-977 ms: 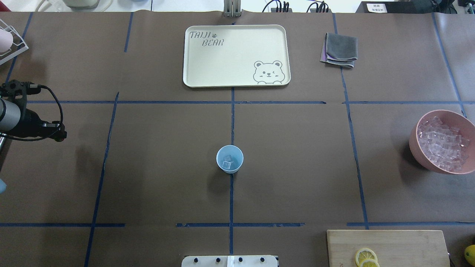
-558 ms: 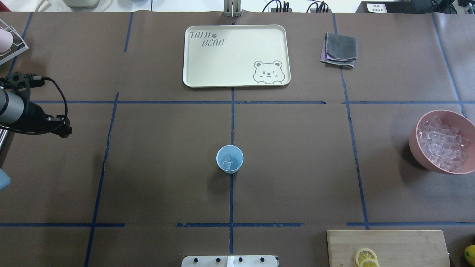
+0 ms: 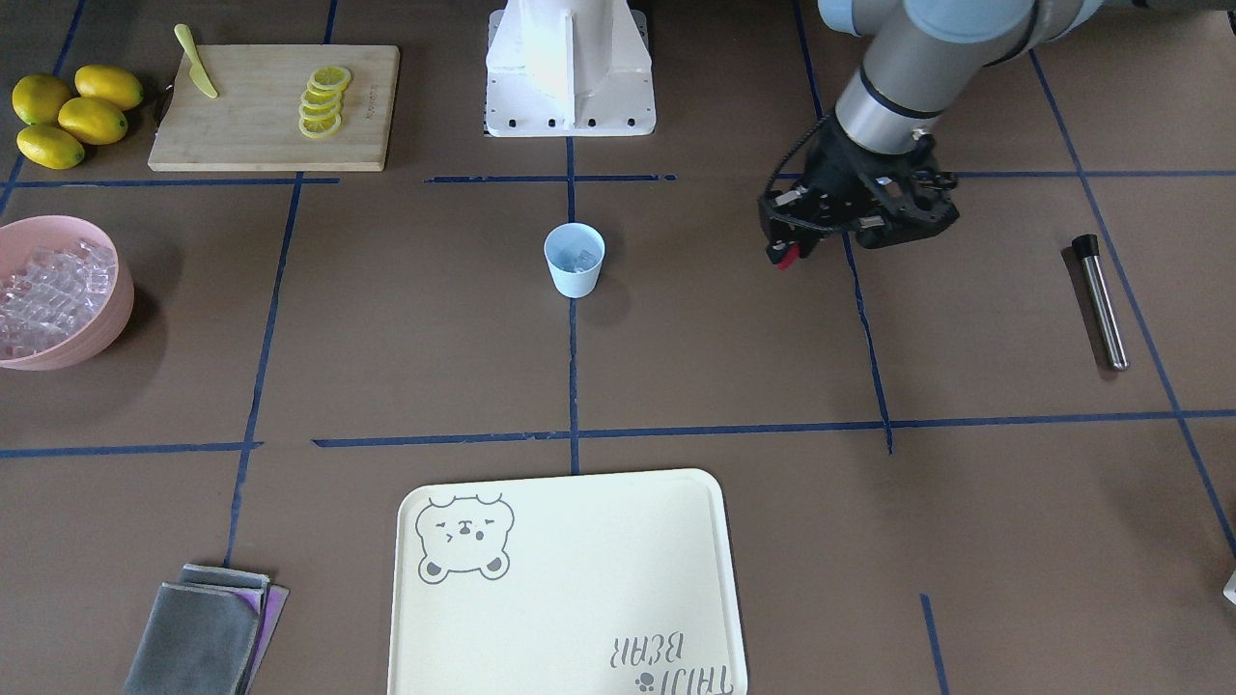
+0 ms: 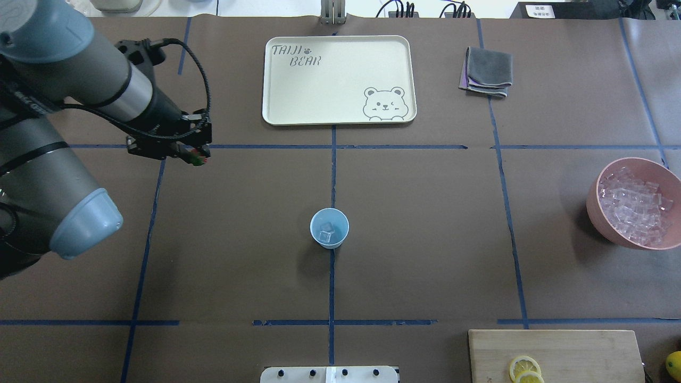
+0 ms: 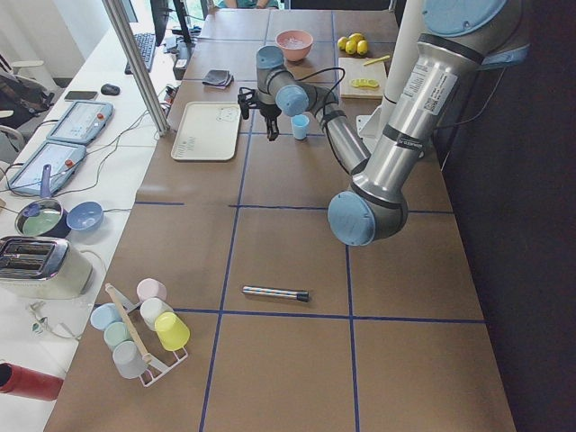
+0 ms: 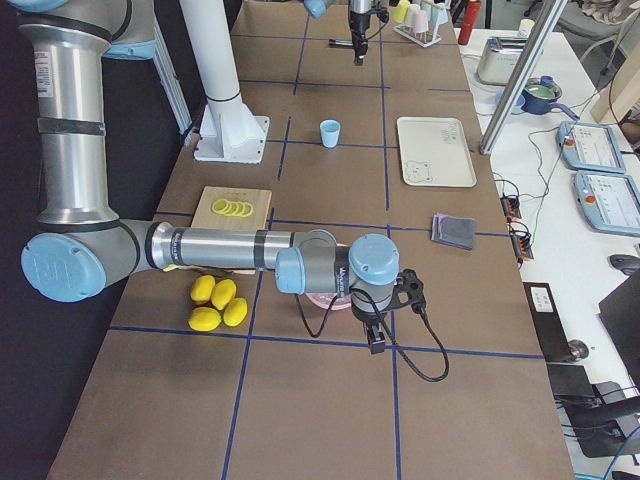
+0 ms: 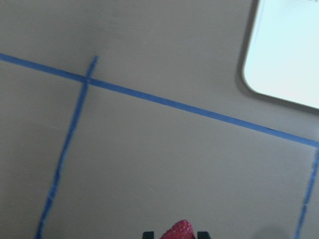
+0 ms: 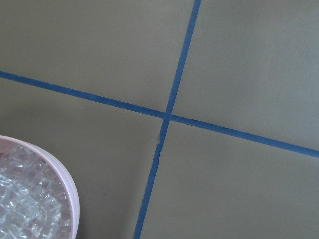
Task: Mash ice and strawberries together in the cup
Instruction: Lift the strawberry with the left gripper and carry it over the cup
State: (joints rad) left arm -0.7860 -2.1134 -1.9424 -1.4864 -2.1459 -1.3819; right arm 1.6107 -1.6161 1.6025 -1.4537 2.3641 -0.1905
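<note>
Brown table [image 4: 425, 239]: left pincer [image 4: 196, 158], gripping strawberry [image 7: 178, 231], moved inward; cup [image 4: 329, 227] unmoved.

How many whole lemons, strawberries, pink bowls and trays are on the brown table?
whole lemons: 4
strawberry: 0
pink bowl: 1
tray: 1
Total: 6
</note>
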